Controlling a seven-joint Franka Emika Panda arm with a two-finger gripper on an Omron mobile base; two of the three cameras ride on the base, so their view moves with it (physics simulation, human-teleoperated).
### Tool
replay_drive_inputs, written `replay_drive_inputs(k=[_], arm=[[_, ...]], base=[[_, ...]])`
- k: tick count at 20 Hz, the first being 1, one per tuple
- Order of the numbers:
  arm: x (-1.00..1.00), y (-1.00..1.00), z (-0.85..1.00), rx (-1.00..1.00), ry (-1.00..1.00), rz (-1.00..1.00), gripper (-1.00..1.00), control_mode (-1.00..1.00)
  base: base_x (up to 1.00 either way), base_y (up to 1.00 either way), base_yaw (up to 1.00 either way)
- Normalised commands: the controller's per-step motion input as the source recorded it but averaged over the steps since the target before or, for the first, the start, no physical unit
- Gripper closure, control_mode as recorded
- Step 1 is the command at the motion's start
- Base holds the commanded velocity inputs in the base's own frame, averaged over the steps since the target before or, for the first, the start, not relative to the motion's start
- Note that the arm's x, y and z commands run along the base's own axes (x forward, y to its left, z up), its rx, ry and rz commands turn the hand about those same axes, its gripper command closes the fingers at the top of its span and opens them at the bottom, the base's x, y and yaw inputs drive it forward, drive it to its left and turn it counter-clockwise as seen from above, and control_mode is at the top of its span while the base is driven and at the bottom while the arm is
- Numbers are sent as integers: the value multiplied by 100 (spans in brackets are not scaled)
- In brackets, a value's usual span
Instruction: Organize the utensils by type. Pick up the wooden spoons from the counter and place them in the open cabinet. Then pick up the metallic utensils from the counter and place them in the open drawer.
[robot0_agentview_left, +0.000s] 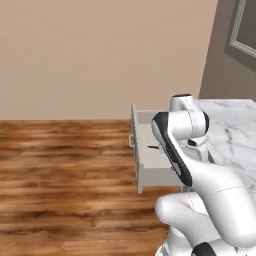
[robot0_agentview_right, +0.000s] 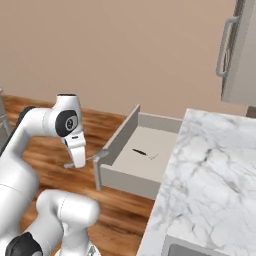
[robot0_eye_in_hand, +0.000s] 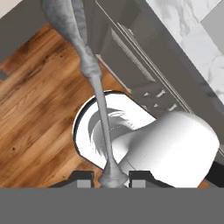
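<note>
Beside the open drawer (robot0_agentview_right: 142, 150), out over the wooden floor (robot0_agentview_left: 60, 170), the end effector (robot0_eye_in_hand: 113, 178) is pinching the small silver spoon (robot0_eye_in_hand: 89, 70) by the end of its handle, so the spoon is sticking out away from the hand. I judge the step to be carrying it to the drawer: the arm should be swinging toward the drawer's pale inside, clearing the front wall, and lowering before letting go. The spoon is looking thin, grey and glossy, with a narrow neck. A slim dark utensil (robot0_agentview_right: 141, 152) is already lying near the drawer's middle.
</note>
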Motion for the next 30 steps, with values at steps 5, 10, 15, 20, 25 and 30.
replay_drive_inputs(k=[5, 10, 15, 20, 25, 30], arm=[[0, 0, 0, 0, 0, 0, 100, 100], [0, 0, 0, 0, 0, 0, 100, 100], [0, 0, 0, 0, 0, 0, 100, 100], [0, 0, 0, 0, 0, 0, 100, 100], [0, 0, 0, 0, 0, 0, 100, 100], [0, 0, 0, 0, 0, 0, 100, 100]], base=[[52, -47, -17], [44, -36, -18], [43, -36, -19], [41, -33, -18], [41, -29, -17], [49, -26, -17]])
